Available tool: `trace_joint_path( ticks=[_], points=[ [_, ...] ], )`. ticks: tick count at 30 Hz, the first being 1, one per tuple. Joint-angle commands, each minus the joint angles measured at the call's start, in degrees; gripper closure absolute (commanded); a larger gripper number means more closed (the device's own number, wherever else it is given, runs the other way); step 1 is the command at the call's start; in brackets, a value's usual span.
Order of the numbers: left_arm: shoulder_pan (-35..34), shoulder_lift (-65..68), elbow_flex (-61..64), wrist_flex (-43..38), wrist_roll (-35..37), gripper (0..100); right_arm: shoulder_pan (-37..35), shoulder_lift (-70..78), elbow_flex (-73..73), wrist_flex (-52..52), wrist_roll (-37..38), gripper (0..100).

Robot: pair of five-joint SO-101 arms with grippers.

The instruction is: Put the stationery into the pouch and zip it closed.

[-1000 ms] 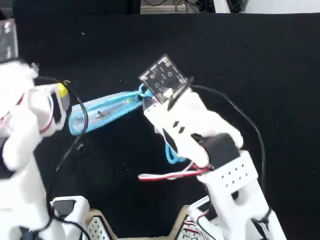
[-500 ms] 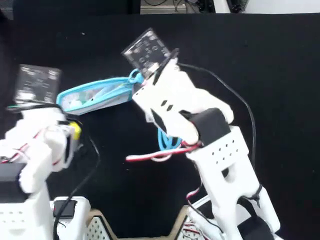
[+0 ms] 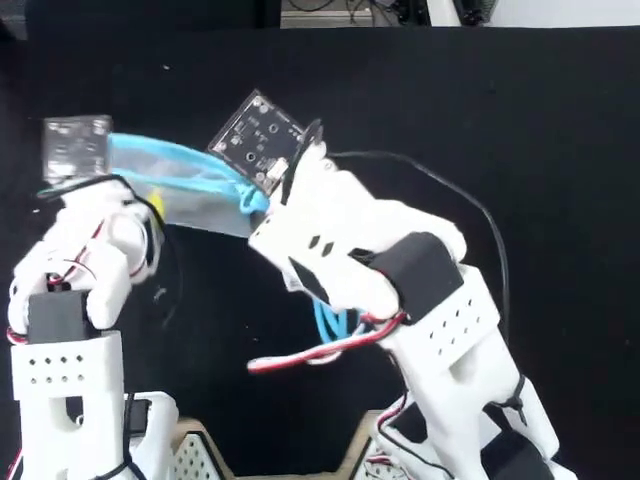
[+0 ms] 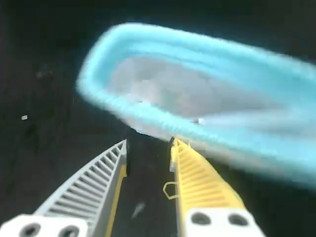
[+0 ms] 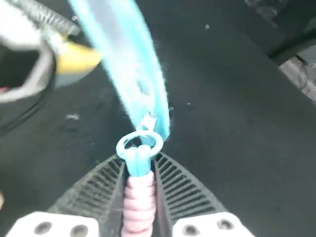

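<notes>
A light blue mesh pouch (image 3: 180,185) hangs off the black table between the two arms, its contents blurred. My right gripper (image 5: 139,160) is shut on the blue strap and pink cord at the pouch's ring (image 5: 139,143), just behind the zip pull (image 5: 147,121). The strap's loose loop (image 3: 330,325) dangles under the right arm. My left gripper (image 4: 148,143) stands open, grey and yellow fingers apart, its tips just below the edge of the pouch (image 4: 197,94) near its far end. The yellow finger (image 5: 76,57) also shows beside the pouch (image 5: 128,64) in the right wrist view.
Black cloth covers the table (image 3: 520,130). A red and white cable (image 3: 320,352) hangs from the right arm. Both arm bases stand at the front edge. Clutter lies beyond the far edge (image 3: 380,15).
The right arm has swung left, carrying the pouch to the left and higher. The left arm pulled back, then came down under the pouch's end.
</notes>
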Motion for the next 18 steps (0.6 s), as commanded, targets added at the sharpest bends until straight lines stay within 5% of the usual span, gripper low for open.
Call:
trace_joint_path(
  ticks=[1, 9, 18],
  points=[
    [-1.0, -0.7, -0.3, -8.3, 8.4, 85, -4.9, -4.7, -2.6, 1.1, 0.7, 98.8],
    [3.1, -0.7, 2.2, -12.7, 13.8, 84, -6.0, -8.3, 5.2, -2.5, 0.6, 98.8],
    [5.8, -4.5, 1.9, 5.9, 13.3, 84, -6.0, -8.2, 6.6, -9.4, 0.6, 98.8]
  ],
)
